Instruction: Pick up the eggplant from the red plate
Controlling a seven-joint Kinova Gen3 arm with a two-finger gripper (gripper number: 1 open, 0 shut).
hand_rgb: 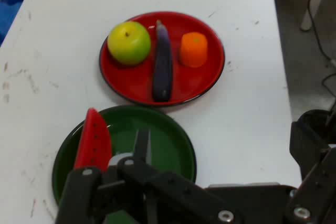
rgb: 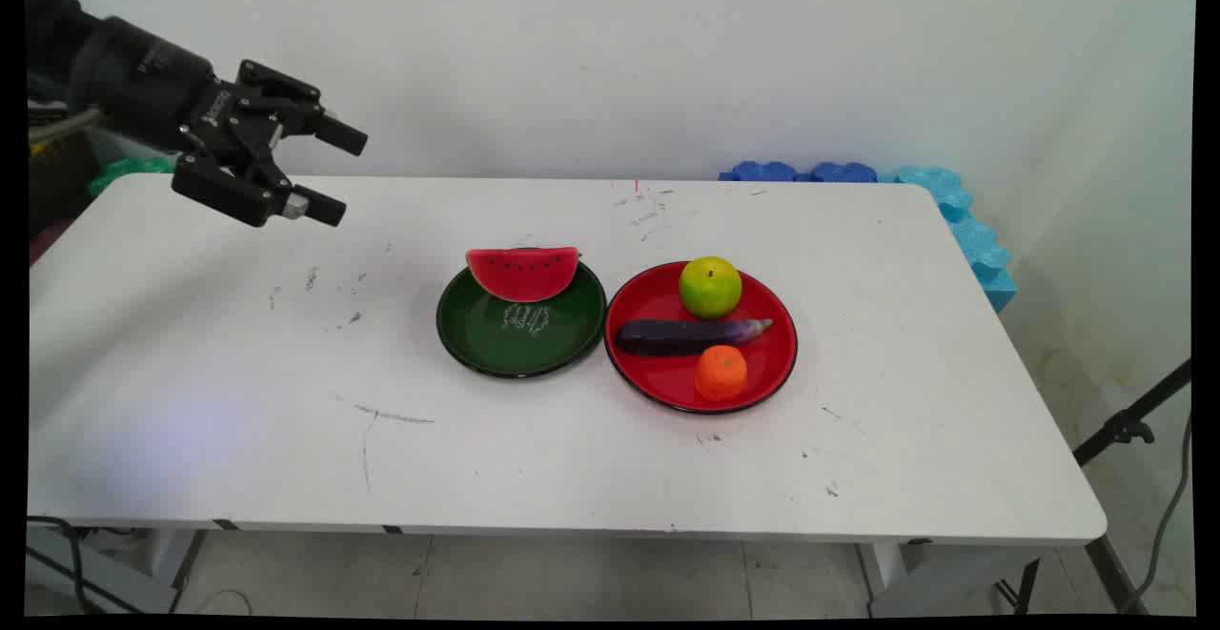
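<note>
Gripper [rgb: 331,171] hung in the air over the table's [rgb: 238,344] left part, fingers spread wide, nothing between them. It was well apart from every item.

Mid-table, 2 plates sat side by side, rims almost touching. The green plate [rgb: 496,349] carried 1 watermelon slice [rgb: 522,273], standing on its rind against the far rim. The red plate [rgb: 762,363] carried 3 items: a green apple [rgb: 710,287] at the far side, an eggplant [rgb: 688,335] laid across the middle, an orange piece [rgb: 721,372] at the near side, possibly a carrot stub or a tangerine; the views did not settle it.

Risks, as judged: the slice stood on a narrow edge, so a passing finger would likely tip it. The 3 items were packed close, and wide fingers reaching for 1 could nudge its neighbour. The apple would probably roll if bumped.
</note>
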